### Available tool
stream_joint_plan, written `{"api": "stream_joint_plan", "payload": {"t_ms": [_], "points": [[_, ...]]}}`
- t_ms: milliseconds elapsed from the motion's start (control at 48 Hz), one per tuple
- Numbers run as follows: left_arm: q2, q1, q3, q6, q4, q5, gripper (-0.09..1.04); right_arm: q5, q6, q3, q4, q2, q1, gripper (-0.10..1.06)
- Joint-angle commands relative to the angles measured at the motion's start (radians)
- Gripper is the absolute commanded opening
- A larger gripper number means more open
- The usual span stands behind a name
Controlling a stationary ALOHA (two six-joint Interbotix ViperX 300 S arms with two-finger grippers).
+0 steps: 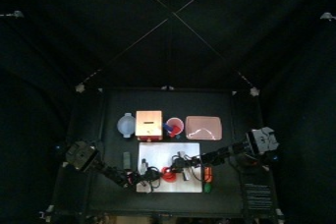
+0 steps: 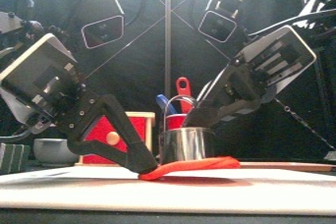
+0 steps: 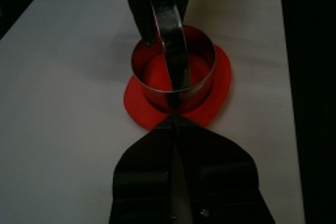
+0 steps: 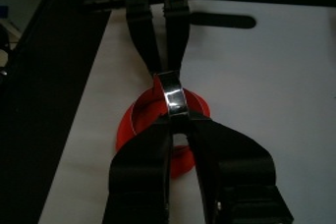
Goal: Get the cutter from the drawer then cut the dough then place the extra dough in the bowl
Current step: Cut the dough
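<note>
A flat red dough disc (image 3: 218, 86) lies on the white cutting board (image 3: 59, 110). The round metal cutter (image 3: 176, 92) stands on the dough, pressed into its middle. My right gripper (image 4: 172, 102) is shut on the cutter (image 4: 171, 88) from above, on its wire handle or rim. My left gripper (image 3: 175, 124) is shut on the near edge of the dough, just outside the cutter wall. In the front view the dough (image 2: 197, 166) is lifted a little at its right end, across from where the left gripper (image 2: 141, 170) pinches it. The cutter (image 2: 187, 144) stands upright there.
Behind the board stand the blue-grey bowl (image 1: 126, 125), the wooden box with its red drawer front (image 1: 149, 126), the red cup with toy knives (image 1: 175, 125) and the pink tray (image 1: 203, 127). Both arms crowd over the board (image 1: 160, 152).
</note>
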Motion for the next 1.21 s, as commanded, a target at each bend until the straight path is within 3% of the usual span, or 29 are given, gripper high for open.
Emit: {"api": "stream_joint_plan", "payload": {"t_ms": [21,604,1208], "points": [[-0.011,0.008,-0.011,0.0,-0.003,0.005,0.46,-0.005,0.002,-0.011,0.002,-0.061,-0.008,0.52],[-0.011,0.008,-0.011,0.0,-0.003,0.009,0.46,-0.018,0.002,-0.002,0.003,-0.12,-0.052,0.52],[-0.011,0.009,-0.011,0.002,-0.002,0.012,0.46,-0.02,0.005,0.1,0.009,-0.29,-0.112,0.52]]}}
